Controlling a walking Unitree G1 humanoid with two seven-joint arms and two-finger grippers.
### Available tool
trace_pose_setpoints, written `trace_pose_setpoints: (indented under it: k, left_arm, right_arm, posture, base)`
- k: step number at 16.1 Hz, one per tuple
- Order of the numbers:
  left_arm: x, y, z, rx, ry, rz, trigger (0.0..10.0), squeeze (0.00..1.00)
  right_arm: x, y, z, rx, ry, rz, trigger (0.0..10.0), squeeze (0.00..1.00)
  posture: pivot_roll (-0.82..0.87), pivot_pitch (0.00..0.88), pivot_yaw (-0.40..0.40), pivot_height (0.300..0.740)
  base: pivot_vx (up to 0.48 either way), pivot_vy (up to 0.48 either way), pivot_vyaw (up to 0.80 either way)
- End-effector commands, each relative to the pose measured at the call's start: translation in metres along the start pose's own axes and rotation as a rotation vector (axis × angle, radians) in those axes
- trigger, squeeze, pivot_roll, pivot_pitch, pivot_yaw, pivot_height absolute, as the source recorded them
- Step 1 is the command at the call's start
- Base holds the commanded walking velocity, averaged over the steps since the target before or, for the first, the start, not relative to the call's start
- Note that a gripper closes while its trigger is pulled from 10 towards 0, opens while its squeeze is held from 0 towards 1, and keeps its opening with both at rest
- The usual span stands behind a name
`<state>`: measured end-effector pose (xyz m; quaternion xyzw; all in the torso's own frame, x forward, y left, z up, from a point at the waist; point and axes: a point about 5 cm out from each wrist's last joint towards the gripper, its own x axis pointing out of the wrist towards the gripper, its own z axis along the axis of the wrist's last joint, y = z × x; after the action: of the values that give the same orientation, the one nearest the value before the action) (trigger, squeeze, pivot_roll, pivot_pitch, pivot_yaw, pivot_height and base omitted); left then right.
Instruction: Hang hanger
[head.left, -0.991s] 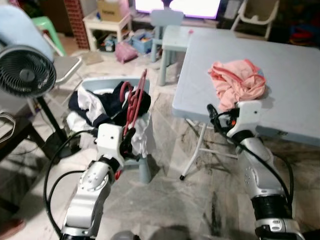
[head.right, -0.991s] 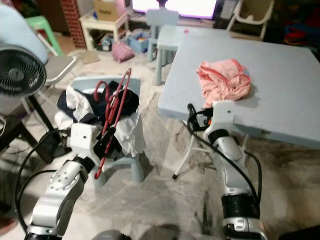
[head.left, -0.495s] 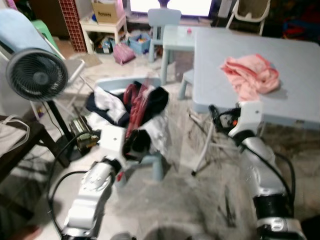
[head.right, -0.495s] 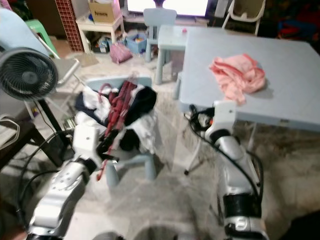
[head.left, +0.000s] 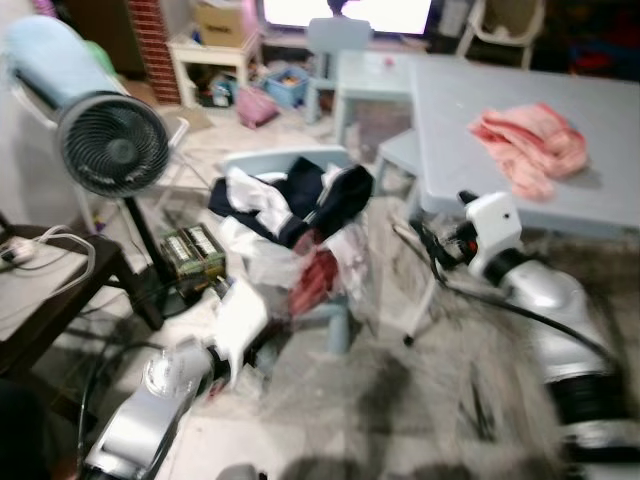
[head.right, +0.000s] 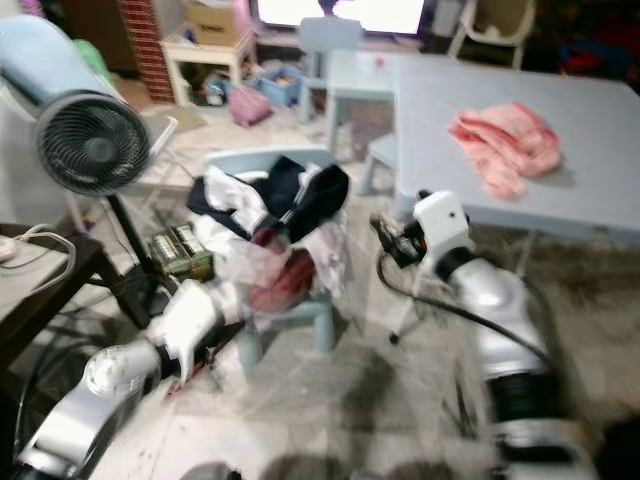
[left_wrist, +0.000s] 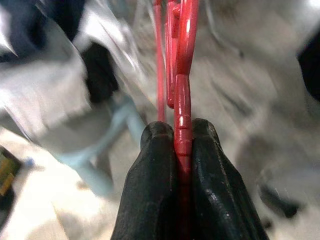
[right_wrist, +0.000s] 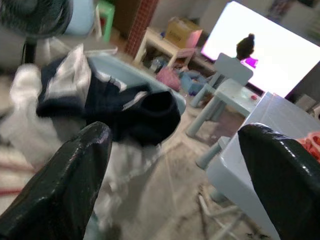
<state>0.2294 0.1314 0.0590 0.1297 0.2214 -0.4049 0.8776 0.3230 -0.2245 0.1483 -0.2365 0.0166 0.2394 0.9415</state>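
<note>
Head views, blurred: red hanger (head.left: 313, 282) low before the small blue chair (head.right: 322, 322) heaped with clothes (head.left: 290, 200); fan (head.left: 112, 145) to the left, grey table (head.left: 520, 130) with pink cloth (head.left: 530, 145) to the right

Left wrist view: left claw (left_wrist: 183, 131) clenched on the hanger's thin bar; probably light, stiff, slick plastic, best kept pinched at the bar

Right wrist view: right claw (right_wrist: 172, 150) spread wide, empty, facing the chair

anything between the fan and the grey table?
Yes, in the left eye view: a small blue chair heaped with clothes stands between the fan and the grey table.
</note>
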Motion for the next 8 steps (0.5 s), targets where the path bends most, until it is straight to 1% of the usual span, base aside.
trace_pose_setpoints:
  k: [1,2,3,4,5,6,7,8]
  left_arm:
    - [0.003,0.0,0.006,0.046,-0.012,-0.026,10.0,0.0]
    - [0.001,0.005,-0.006,0.12,0.046,-0.052,10.0,0.0]
    - [0.0,0.003,-0.008,0.148,0.053,-0.098,10.0,0.0]
    - [0.0,0.0,-0.008,0.15,0.049,-0.123,10.0,0.0]
    - [0.0,-0.005,-0.009,0.177,0.047,-0.192,10.0,0.0]
    - [0.001,-0.01,-0.009,0.228,0.042,-0.242,10.0,0.0]
    - [0.003,-0.012,-0.008,0.275,0.026,-0.267,10.0,0.0]
    - [0.004,-0.013,-0.006,0.288,0.009,-0.282,10.0,0.0]
  right_arm:
    - [-0.001,0.001,-0.004,-0.028,0.027,0.057,10.0,0.0]
    - [-0.015,0.001,-0.014,-0.201,0.123,0.284,10.0,0.0]
    - [-0.023,0.001,-0.021,-0.27,0.172,0.392,10.0,0.0]
    - [-0.027,0.0,-0.023,-0.283,0.193,0.429,10.0,0.0]
    - [-0.033,-0.006,-0.026,-0.311,0.245,0.518,10.0,0.0]
    - [-0.039,-0.011,-0.029,-0.341,0.298,0.595,10.0,0.0]
    - [-0.043,-0.013,-0.03,-0.37,0.338,0.663,10.0,0.0]
    - [-0.046,-0.011,-0.032,-0.371,0.361,0.711,10.0,0.0]
  posture:
    - [-0.01,0.0,-0.012,0.74]
    - [-0.02,0.0,-0.008,0.74]
    - [-0.02,0.0,-0.008,0.74]
    - [-0.02,0.0,-0.008,0.74]
    - [-0.03,0.001,-0.008,0.74]
    - [-0.04,0.002,-0.008,0.74]
    - [-0.04,0.002,-0.008,0.74]
    - [-0.04,0.001,-0.009,0.74]
  base:
    - [0.0,0.0,0.0]
    - [0.0,0.0,0.0]
    - [0.0,0.0,0.0]
    - [0.0,0.0,0.0]
    - [0.0,0.0,0.0]
    - [0.0,0.0,0.0]
    - [0.0,0.0,0.0]
    - [0.0,0.0,0.0]
